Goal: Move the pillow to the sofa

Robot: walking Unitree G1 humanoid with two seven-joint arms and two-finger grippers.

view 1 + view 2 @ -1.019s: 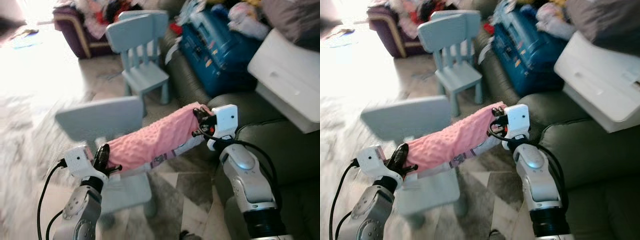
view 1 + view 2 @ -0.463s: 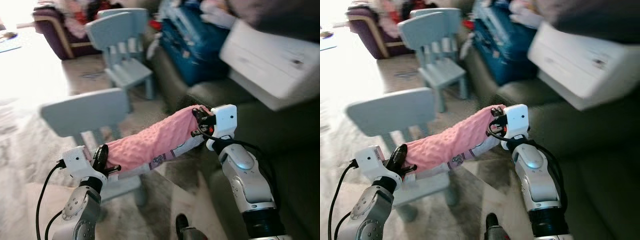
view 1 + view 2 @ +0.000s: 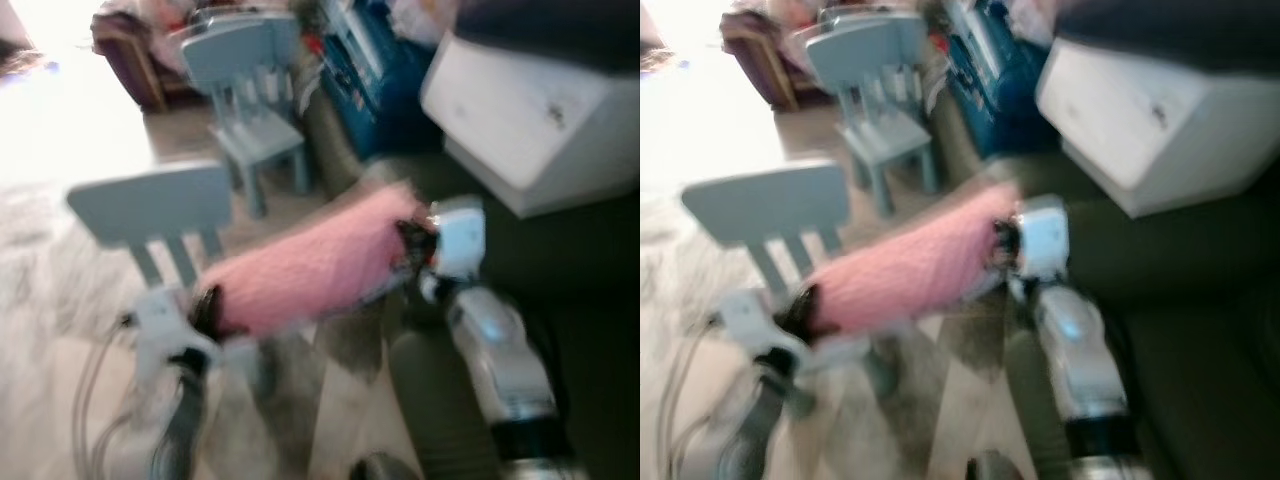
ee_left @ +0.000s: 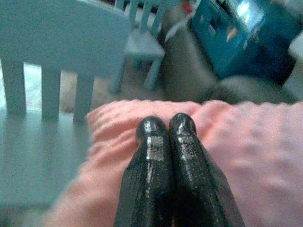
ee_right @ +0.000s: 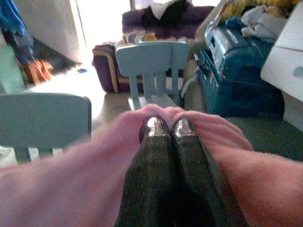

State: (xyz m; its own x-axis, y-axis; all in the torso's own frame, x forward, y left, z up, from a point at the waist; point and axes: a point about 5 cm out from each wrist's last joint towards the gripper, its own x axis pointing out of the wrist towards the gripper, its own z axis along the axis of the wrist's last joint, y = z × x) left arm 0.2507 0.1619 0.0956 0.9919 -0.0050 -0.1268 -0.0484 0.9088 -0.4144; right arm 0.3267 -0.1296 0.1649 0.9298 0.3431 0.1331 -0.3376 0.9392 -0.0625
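The head views are blurred, yet the robot's build can be read. The right arm (image 3: 495,350) is a rounded silver-grey shell with a glossy highlight, ending downward in a black ribbed band, with a white boxy wrist block (image 3: 458,238) above it. A dark cable runs along that block. The left arm (image 3: 175,420) is grey and slim, with a white block and black looping cables. Each gripper's two fingers (image 5: 156,175) are glossy black, rounded at the tips and lying side by side.

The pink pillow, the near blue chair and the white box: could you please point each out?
pink pillow (image 3: 310,265), left eye view, its middle.
near blue chair (image 3: 150,203), left eye view, backrest.
white box (image 3: 530,120), left eye view, front face.
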